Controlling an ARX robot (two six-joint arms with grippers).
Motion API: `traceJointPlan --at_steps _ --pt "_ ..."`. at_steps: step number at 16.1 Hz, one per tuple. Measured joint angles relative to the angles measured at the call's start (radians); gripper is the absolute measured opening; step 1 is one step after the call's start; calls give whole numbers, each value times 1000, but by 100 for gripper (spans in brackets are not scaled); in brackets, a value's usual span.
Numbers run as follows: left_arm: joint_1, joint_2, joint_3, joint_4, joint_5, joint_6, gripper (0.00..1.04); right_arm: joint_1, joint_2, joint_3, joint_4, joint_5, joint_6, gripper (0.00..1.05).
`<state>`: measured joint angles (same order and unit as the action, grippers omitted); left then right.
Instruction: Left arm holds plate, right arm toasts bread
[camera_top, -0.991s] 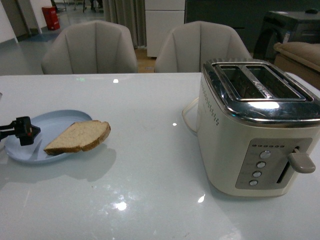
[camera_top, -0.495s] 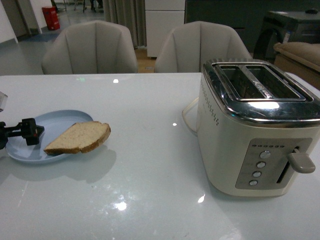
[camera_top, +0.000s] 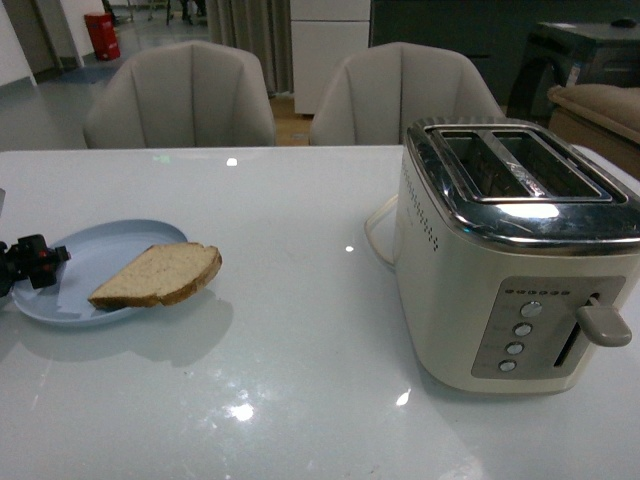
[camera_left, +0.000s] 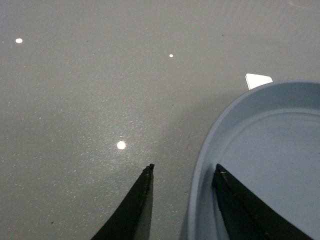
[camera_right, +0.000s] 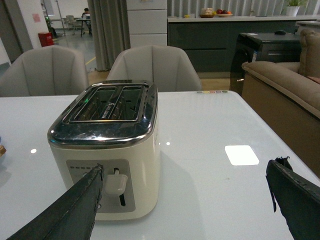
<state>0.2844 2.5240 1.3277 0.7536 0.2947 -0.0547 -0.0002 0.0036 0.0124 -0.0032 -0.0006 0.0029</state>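
Your left gripper (camera_top: 30, 262) sits at the 9 o'clock rim of the plate (camera_top: 110, 243), at the far left of the table (camera_top: 300, 330). In the left wrist view the gripper (camera_left: 184, 168) is parted to a narrow gap and straddles that rim, 1 finger outside over the table and 1 inside over the plate floor. Nothing is pinched yet, so closing on the rim looks like the step in hand. The bread (camera_top: 160, 275) lies on the plate's 4 o'clock side, away from that gripper. Its long axis runs from about 8 o'clock to 2 o'clock, with the rounded end reaching past the rim toward the toaster (camera_top: 515, 250). From the toaster, the bread lies at roughly 9 o'clock and well apart from it. Your right gripper (camera_right: 184, 170) is spread wide and empty, facing the lever side of the toaster (camera_right: 107, 150), and it does not show in the front view. It will likely have to travel toward 9 o'clock to reach the bread, then carry it back to the 2 open slots on top. Mind the overhanging end: a tilt of the plate could let the bread slide off.
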Motion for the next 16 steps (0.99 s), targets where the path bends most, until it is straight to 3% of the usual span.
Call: traceJointPlan --at_steps 1,4,10,16 --pt "-2 0 0 4 -1 -11 26 0 0 0 0 0 0 98" --pt "-6 -11 -1 -7 -13 -113 3 0 0 0 0 0 0 98" --pt "-51 -163 -201 21 -77 -229 3 0 0 0 0 0 0 98" --pt "-103 -432 -416 -9 -73 -313 3 0 0 0 0 0 0 98"
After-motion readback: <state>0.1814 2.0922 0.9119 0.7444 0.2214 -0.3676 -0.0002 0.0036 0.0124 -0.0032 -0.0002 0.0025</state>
